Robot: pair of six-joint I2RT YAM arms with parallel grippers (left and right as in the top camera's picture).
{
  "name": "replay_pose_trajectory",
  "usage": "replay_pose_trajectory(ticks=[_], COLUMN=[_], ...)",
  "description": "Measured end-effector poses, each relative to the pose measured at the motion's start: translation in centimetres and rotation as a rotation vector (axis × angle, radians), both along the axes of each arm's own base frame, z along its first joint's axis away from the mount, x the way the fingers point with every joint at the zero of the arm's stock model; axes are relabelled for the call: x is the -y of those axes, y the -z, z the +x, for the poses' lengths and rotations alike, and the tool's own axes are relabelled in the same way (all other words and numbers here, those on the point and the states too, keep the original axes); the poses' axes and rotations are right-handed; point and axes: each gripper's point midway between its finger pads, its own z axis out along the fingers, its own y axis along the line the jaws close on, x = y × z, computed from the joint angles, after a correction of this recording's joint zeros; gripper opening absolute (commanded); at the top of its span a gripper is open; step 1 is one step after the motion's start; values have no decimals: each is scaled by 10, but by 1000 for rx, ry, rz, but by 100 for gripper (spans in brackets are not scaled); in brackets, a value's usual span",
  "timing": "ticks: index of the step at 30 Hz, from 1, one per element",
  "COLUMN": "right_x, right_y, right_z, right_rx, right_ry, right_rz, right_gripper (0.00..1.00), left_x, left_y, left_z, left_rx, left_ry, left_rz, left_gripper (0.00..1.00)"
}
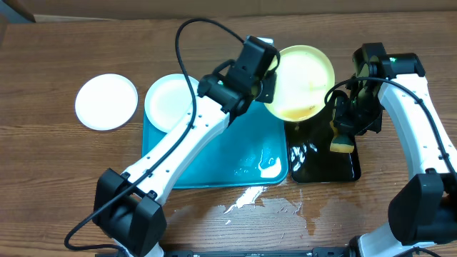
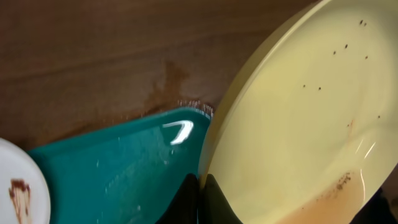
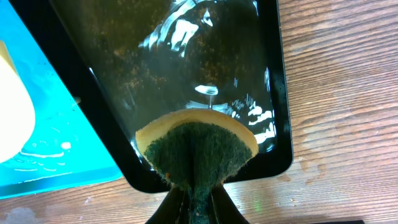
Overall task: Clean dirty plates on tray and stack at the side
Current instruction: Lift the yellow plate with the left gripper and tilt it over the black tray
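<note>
While your left claw (image 2: pixel 200 194) is clenching the rim of the yellow plate (image 2: pixel 298 118), that plate is hanging tilted over the far right corner of the tray (image 2: pixel 118 168) and reaching out above the black tray (image 3: pixel 278 81). It's showing dark specks across its face and a brownish film pooling along its low edge. The smeared white plate (image 2: pixel 17 193) is lying in the tray at the far left corner, carrying a brown streak. The other white plate (image 1: pixel 106 101) is sitting on the table (image 1: pixel 57 185) left of the tray, looking clean from overhead. Water (image 1: pixel 270 168) is glinting in the tray's near right corner. Your right claw (image 3: pixel 196 202) is pinching the sponge (image 3: pixel 199 149), green scrub side facing its camera, over the black tray, which is holding a shallow sheet of speckled water. The sponge isn't touching it.
</note>
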Motion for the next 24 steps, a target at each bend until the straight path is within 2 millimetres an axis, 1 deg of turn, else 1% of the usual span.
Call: replay_pose_trajectory(ticks=[6,11,14,16,19,20,21,22,24], right_x=[0,2,3,3,3,4,4,4,4], right_y=[0,0,0,0,0,0,0,0,0], right_z=[0,0,0,0,0,0,0,0,0], right_rx=[0,0,0,0,1,1,1,1,1], right_ry=[0,-1,-1,-1,-1,-1,-2,-2,-2], right_rz=[0,-10,-16,-20,-20,-21,-22,-23,-23], right_gripper=[8,8,8,8,8,8,8,8,8], left_x=[15,30,48,61,73,73,78,79,76], left_y=[-15,-39,-52,-61,-72,-75,-78,-79,-82], left_z=[14,22,14,4,-7,-7,-13,-14,-14], left_rx=[155,317,408,474,542,559,573,582,596], left_ry=[13,41,88,107,111,102,108,104,90], left_rz=[60,119,188,241,293,311,323,331,355], left_gripper=[4,4,4,4,4,4,4,4,4])
